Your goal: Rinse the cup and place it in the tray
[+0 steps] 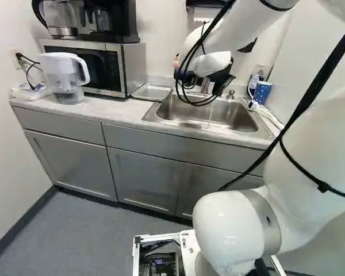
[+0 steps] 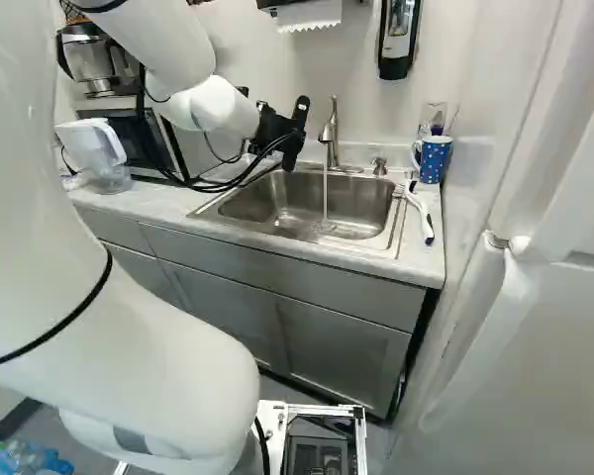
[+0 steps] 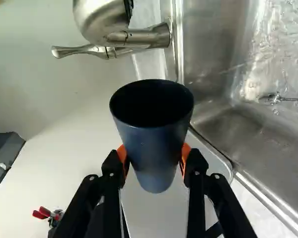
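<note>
Dark blue, tapered cup (image 3: 153, 136) pinched from both sides by the black two-fingered claw (image 3: 153, 154).

Beside the cup is the stainless steel sink (image 1: 236, 118), where a thin stream of water (image 2: 325, 198) runs; the shallow, pale metallic tray (image 1: 152, 92) lies on the sink's other side from the blue patterned mug (image 2: 434, 158), apparently below and ahead of the claw.

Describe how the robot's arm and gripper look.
The arm is white with smooth, rounded segments, a grey band near its lower end and black cables running along it. The gripper is black, with two fingers carrying orange pads.
</note>
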Robot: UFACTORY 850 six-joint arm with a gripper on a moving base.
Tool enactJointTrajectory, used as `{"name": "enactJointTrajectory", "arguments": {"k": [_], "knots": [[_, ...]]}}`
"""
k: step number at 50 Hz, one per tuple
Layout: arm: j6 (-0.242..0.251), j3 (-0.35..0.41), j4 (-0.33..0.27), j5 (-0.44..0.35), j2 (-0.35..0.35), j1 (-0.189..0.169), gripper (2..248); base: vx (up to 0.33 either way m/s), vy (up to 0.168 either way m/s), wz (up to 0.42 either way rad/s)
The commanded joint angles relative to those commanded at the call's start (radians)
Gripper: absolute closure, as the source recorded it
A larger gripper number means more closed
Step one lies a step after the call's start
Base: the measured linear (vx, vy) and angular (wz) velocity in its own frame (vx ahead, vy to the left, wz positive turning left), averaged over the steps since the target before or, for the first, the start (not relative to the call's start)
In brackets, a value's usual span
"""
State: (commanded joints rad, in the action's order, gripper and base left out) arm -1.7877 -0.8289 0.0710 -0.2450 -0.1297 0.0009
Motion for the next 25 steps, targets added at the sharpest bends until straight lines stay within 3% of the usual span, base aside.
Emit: {"name": "enactJointTrajectory", "arguments": {"k": [25], "knots": [[0.000, 0.000, 0.000, 0.000, 0.000, 0.000, 129, 0.000, 0.000, 0.000]]}}
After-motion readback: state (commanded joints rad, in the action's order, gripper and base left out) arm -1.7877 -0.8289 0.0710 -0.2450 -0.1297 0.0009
